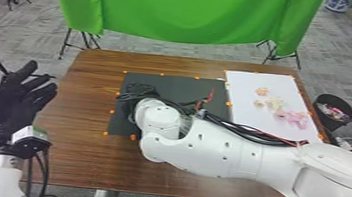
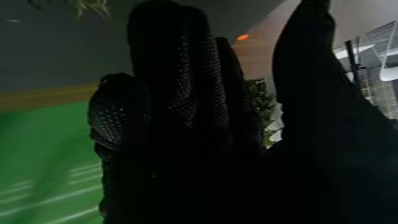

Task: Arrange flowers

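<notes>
Two bits of foliage lie near the right hand: leafy greenery seen through the gap between its fingers and thumb, and a sprig off past the fingertips. The hand is unclenched, fingers straight, thumb standing apart; whether it touches the greenery I cannot tell. If it closed from here, the leaves could get crushed or the stems nudged askew, since that gap is narrow. Out to its right, loose flowers lie on a white sheet, with a bin farther right; the black cables along the right arm could snag or sweep blooms. The left hand, relaxed, is well off to its left.
</notes>
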{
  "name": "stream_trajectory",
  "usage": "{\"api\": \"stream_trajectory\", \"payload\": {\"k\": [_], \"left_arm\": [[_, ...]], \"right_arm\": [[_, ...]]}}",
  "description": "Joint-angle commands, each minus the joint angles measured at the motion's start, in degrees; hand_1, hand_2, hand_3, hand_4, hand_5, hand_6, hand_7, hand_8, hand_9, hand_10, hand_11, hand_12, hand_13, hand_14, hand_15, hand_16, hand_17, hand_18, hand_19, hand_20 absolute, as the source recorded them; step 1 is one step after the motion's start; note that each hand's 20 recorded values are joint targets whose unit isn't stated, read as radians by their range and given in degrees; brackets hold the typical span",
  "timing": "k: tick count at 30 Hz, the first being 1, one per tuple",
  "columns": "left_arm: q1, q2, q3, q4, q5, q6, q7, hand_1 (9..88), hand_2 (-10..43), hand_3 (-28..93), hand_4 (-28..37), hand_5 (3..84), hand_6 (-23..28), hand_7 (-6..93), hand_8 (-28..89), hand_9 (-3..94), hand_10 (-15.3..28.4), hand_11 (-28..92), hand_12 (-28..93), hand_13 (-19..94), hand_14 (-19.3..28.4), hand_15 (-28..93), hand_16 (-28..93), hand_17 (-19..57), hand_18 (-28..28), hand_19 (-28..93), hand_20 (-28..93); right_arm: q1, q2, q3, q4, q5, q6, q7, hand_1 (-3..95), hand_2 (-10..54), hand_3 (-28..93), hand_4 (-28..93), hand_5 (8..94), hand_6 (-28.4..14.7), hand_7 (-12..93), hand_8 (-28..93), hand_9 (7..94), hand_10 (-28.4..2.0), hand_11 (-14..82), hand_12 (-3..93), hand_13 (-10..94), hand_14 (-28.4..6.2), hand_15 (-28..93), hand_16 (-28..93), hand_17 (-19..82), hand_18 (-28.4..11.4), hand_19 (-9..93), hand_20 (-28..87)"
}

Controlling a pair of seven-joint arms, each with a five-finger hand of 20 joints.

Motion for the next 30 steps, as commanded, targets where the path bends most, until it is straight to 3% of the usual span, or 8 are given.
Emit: {"api": "stream_trajectory", "payload": {"k": [1, 7, 8, 15, 17, 20, 22, 30], "left_arm": [[2.37, -1.42, -0.49, -0.37, 0.51, -0.46, -1.05, 30.4, 7.0, 65, -20.5, 35.1, 8.8, 10.7, -8, 30.6, 18.9, 29, 11, 20, 25.7, 56, -12, -8.0, 25.9, 51, 5], [4.25, -0.98, -0.57, -0.69, -0.39, 0.21, 0.29, 30.4, 7.0, 65, -20.5, 35.1, 8.8, 10.6, -8, 30.6, 18.9, 29, 11, 20, 25.8, 56, -12, -8.0, 25.9, 51, 5], [7.34, 3.62, 1.27, -1.93, -3.95, 2.85, 6.49, 30.4, 7.0, 65, -20.5, 35.1, 8.8, 10.5, -8, 30.7, 19.0, 29, 11, 20, 25.8, 56, -12, -8.0, 25.9, 51, 5], [13.12, 4.86, 1.13, -3.47, -7.28, 5.04, 12.58, 30.4, 7.1, 65, -20.5, 35.1, 8.8, 10.5, -8, 30.6, 18.9, 29, 11, 20, 25.7, 56, -12, -8.0, 25.9, 51, 5], [12.95, 3.41, 0.38, -3.51, -5.95, 4.40, 10.96, 30.2, 7.1, 65, -20.6, 35.1, 8.8, 10.6, -8, 30.7, 18.9, 29, 11, 20, 25.8, 56, -12, -8.0, 25.9, 51, 5], [13.00, 4.03, 0.25, -3.62, -5.93, 4.18, 10.91, 30.0, 7.1, 65, -20.6, 35.1, 8.7, 10.6, -8, 30.7, 18.9, 29, 11, 20, 25.8, 56, -12, -7.9, 25.9, 51, 5], [13.95, 5.95, 0.42, -4.11, -7.36, 4.95, 12.75, 30.1, 7.1, 65, -20.7, 35.1, 8.7, 10.6, -8, 30.7, 18.9, 29, 11, 20, 25.8, 56, -12, -8.0, 25.8, 51, 4], [12.57, 5.81, 2.37, -3.98, -7.39, 5.31, 11.48, 30.3, 7.2, 64, -20.5, 35.4, 8.7, 10.1, -8, 31.0, 18.8, 28, 11, 21, 25.8, 56, -12, -7.1, 26.2, 53, 5]], "right_arm": [[1.70, 0.18, -0.80, -2.71, -0.46, 4.39, 0.22, 35.8, -9.5, 73, -24, 56.5, -5.6, 19, -10, 76.9, -17.2, 21.7, 15.3, 80, -8.6, 52, 14, 53, -14.7, 93, 9], [2.27, 0.58, -0.41, -3.88, -0.66, 4.19, 0.27, 32.5, -5.9, 72, -23, 56.1, -6.4, 18, -10, 76.6, -18.2, 21.5, 15.1, 80, -9.3, 52, 14, 53, -15.3, 93, 8], [2.73, 0.88, -0.58, -4.20, -0.29, 4.29, 0.26, 31.9, -5.3, 72, -23, 56.1, -6.5, 18, -10, 76.5, -18.4, 21.4, 15.1, 80, -9.4, 52, 14, 53, -15.4, 93, 8], [4.56, 6.67, 2.47, -10.68, 3.00, -0.12, -1.38, 26.9, 0.2, 73, -22, 54.8, -7.6, 16, -9, 74.5, -19.9, 20.8, 15.0, 79, -10.9, 53, 14, 52, -16.8, 93, 8], [3.58, 10.67, 5.89, -14.35, 5.08, -2.45, -3.39, 26.2, 1.9, 73, -21, 54.4, -8.0, 15, -9, 72.0, -20.4, 20.6, 15.1, 76, -12.0, 54, 14, 51, -17.2, 93, 7], [0.96, 17.94, 11.21, -19.67, 8.41, -4.64, -6.99, 26.5, 3.5, 74, -21, 52.6, -8.0, 15, -9, 67.4, -20.8, 20.2, 15.2, 73, -13.5, 56, 14, 49, -16.7, 93, 6], [-1.46, 22.80, 13.41, -23.10, 7.80, -0.96, -7.88, 28.1, 4.0, 74, -21, 52.2, -7.8, 16, -9, 63.3, -20.6, 19.7, 15.2, 69, -14.2, 57, 13, 47, -16.3, 93, 5], [-15.60, 37.95, 27.01, -28.52, 8.41, 3.21, -13.79, 29.5, 2.4, 76, -22, 49.5, -7.1, 17, -9, 54.4, -21.1, 15.9, 14.5, 64, -14.3, 58, 12, 45, -15.6, 93, 4]]}}
